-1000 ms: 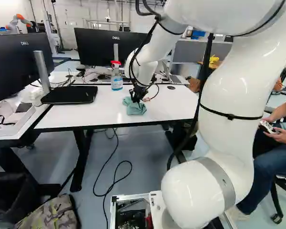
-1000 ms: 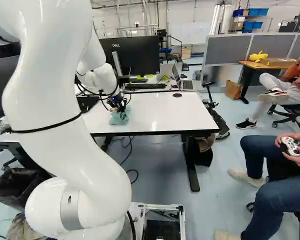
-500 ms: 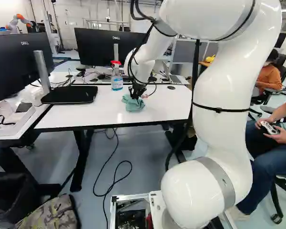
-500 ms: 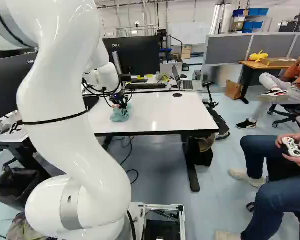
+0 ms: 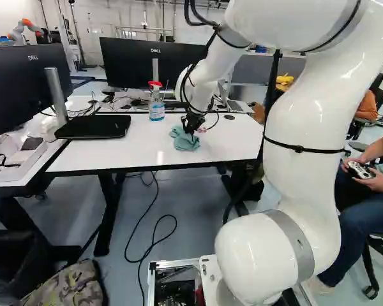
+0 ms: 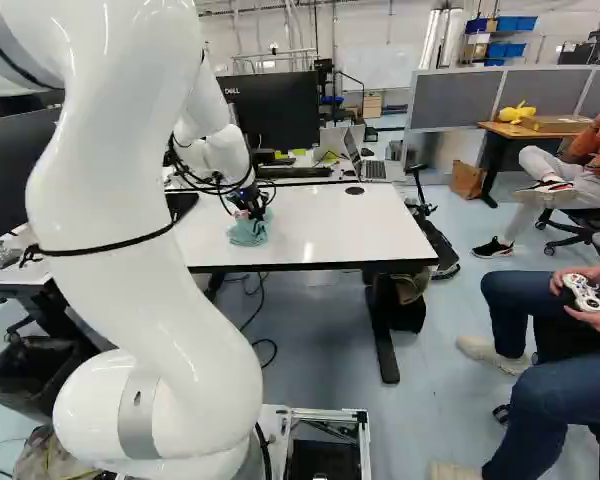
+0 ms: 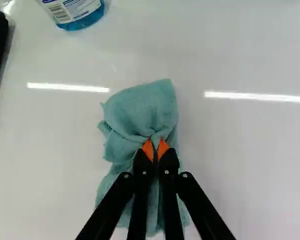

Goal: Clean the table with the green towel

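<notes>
Teal towel (image 7: 142, 112) lies bunched on white table (image 5: 102, 155), under claw (image 5: 191, 126). Claw (image 7: 155, 150) clenched on gathered fold of cloth, orange pads (image 7: 148, 150) pinching it from two sides, tips close together. Rest of towel spreads ahead of claw and back beneath its fingers. Spray bottle (image 5: 156, 109), red top, blue liquid, upright ahead and left of claw, apart from towel. Black flat slab (image 5: 92, 126) farther left of claw. Dark monitor (image 5: 131, 64) beyond claw; open laptop (image 6: 372, 169) beyond, to claw's right.
</notes>
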